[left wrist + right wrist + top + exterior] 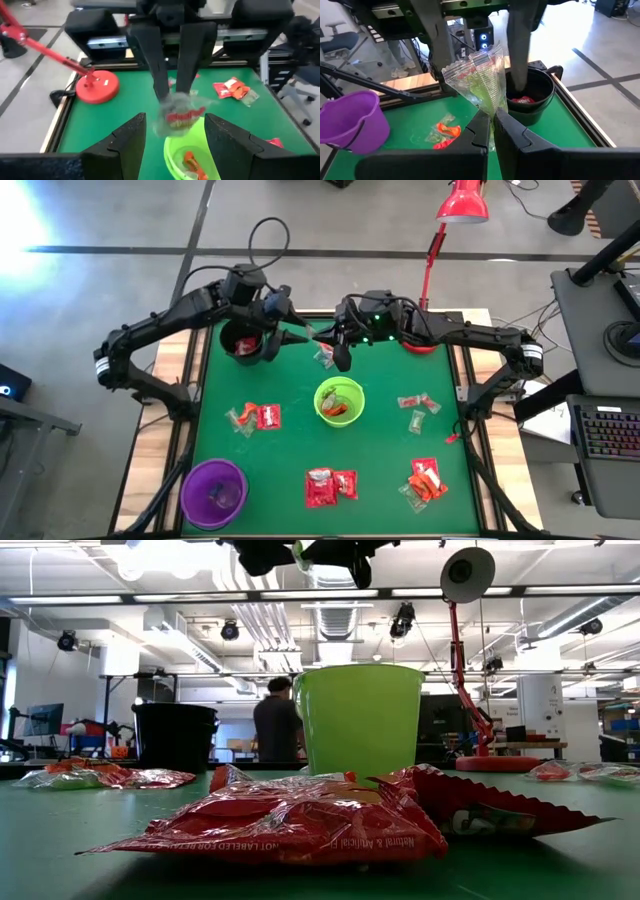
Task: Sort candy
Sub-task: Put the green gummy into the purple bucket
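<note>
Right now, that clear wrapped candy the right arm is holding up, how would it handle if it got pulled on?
The clear wrapped candy looks crinkly and floppy: its film fans out above the right tool, which is shut on one edge. It probably weighs little, since that thin pinch carries it. The glossy film might slip or tear if the open left tool tugs it.

My table's green top [290, 440] is carrying three bowls and scattered candy. The black bowl [243, 342] is sitting at the far left, the lime-green bowl [339, 401] near the middle, and the purple bowl [213, 492] at the near left corner. A red lamp base [420, 346] is standing at the far edge. Sweets are lying in clusters: red packets [330, 485] near the front centre, orange-red wrappers [427, 479] at the near right, a small group [255, 417] left of the green bowl, and pale wrappers [418, 406] to its right.
</note>
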Controlling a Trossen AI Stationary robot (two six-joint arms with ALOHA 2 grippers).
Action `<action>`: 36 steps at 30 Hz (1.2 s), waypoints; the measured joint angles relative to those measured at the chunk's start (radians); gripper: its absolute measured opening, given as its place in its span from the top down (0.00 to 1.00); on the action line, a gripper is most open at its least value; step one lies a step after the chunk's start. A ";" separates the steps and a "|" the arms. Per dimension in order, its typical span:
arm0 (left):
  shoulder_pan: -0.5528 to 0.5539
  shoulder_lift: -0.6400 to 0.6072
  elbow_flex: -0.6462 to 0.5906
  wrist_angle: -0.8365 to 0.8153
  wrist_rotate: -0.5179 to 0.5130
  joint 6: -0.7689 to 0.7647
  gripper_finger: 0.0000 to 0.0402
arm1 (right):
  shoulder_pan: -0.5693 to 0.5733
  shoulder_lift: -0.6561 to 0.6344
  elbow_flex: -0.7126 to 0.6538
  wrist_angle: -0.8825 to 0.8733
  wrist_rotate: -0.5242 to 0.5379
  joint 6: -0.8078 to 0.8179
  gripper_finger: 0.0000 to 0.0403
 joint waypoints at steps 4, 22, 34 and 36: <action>0.000 0.017 0.004 0.020 0.061 0.000 0.54 | 0.000 0.000 0.000 0.000 0.007 0.000 0.98; 0.015 0.029 0.004 0.025 0.025 0.026 0.89 | 0.000 0.000 0.000 -0.007 0.007 0.003 0.98; 0.015 0.027 0.004 0.001 0.022 0.027 0.98 | 0.000 0.000 0.000 -0.008 0.007 0.014 0.79; 0.017 0.021 0.004 -0.045 0.021 0.028 0.98 | 0.000 0.000 0.000 -0.008 0.007 0.042 0.75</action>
